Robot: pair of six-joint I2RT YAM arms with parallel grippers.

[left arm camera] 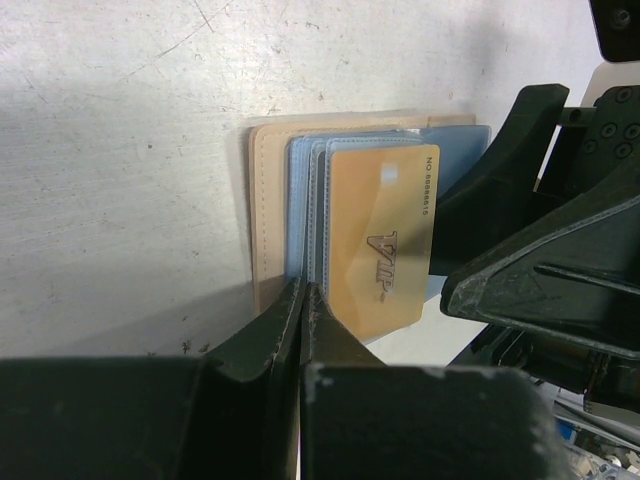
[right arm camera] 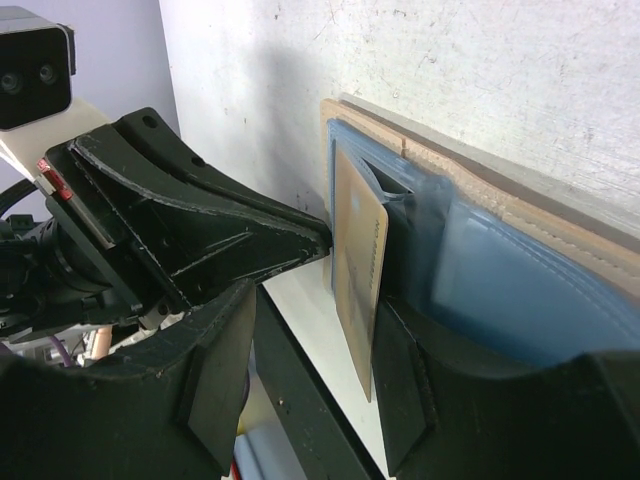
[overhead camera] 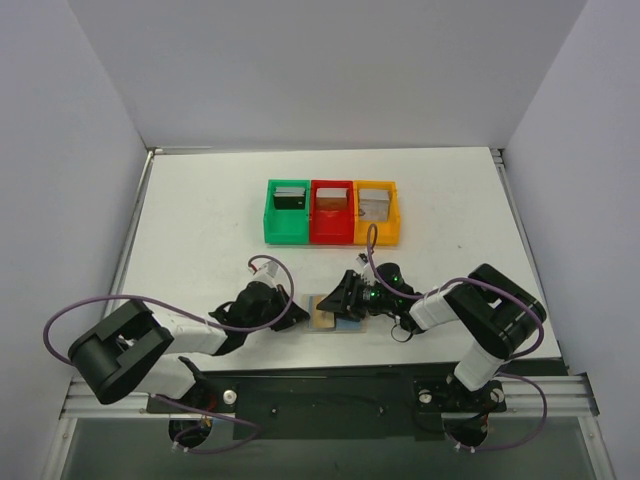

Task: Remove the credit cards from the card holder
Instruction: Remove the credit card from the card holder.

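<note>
Now: both grippers are meeting at the card holder

The left gripper is pressing its closed fingertips against the card holder. The right gripper is standing half open around a gold credit card, unclamped, jutting from the holder's pocket. Beyond them, the scuffed white table is carrying three bins between white walls.

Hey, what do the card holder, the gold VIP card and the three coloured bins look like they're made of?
The card holder: matte tan leather or imitation, judging by the stitched border; its pockets look like soft bluish clear plastic, slightly glossy. The gold card: stiff plastic, satin metallic finish, printed lettering. The green bin, red bin, orange bin: probably hard plastic, uniformly bright and smooth.
</note>
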